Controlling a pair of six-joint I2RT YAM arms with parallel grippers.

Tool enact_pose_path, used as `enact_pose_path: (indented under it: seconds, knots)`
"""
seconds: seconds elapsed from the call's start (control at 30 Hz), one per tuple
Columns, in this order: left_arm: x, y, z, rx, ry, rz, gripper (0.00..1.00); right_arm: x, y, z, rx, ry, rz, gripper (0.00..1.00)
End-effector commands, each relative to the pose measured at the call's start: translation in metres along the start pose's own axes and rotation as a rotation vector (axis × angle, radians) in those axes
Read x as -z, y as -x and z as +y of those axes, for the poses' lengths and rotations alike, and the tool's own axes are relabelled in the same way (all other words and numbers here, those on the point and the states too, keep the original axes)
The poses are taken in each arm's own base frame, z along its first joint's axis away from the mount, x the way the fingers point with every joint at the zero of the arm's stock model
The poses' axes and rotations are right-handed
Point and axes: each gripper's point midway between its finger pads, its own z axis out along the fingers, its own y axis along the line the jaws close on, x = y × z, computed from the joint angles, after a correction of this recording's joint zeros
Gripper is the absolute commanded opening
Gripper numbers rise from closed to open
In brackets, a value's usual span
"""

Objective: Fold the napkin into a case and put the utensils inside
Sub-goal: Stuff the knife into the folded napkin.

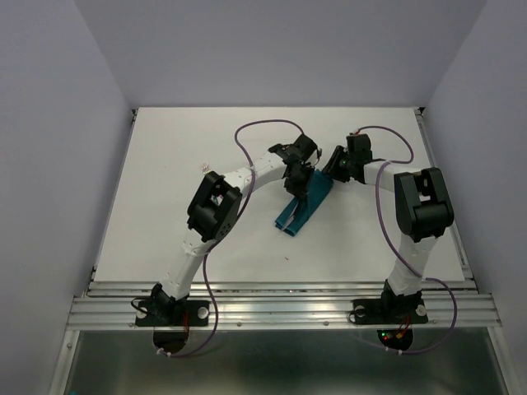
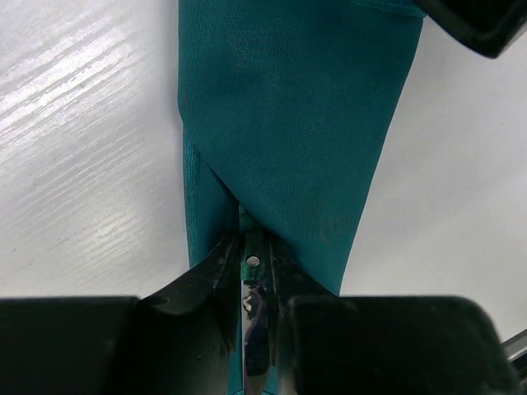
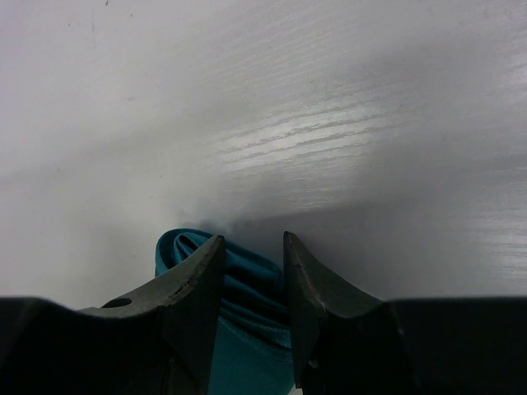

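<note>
Insertion step, seemingly: left gripper (image 2: 251, 257) clamped on a slim teal-handled utensil (image 2: 249, 284) at the mouth of a narrow teal-green cloth case (image 2: 288, 123); right gripper (image 3: 254, 247) pinches its far end. Next: push straight in.

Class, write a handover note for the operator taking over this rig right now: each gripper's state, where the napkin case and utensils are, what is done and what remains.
Left gripper: shut on a utensil that runs in under the cloth of the case.
Right gripper: fingers either side of one end of the case; whether it pinches is unclear.
Done: the case is folded and lies on the table.
Left: push this utensil in and release. No other utensil shows; whether any are already inside cannot be seen.
</note>
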Motion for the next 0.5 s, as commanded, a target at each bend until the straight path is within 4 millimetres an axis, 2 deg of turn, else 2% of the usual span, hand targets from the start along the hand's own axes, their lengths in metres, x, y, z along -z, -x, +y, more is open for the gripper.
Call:
enact_pose_path:
  seconds: [0.0, 0.47]
  knots:
    - [0.011, 0.020, -0.007, -0.024, -0.002, -0.055, 0.00, 0.007, -0.021, -0.001, 0.009, -0.007, 0.058, 0.41]
    - [0.025, 0.029, 0.006, -0.160, 0.054, -0.098, 0.00, 0.004, -0.031, -0.002, 0.042, 0.018, 0.101, 0.40]
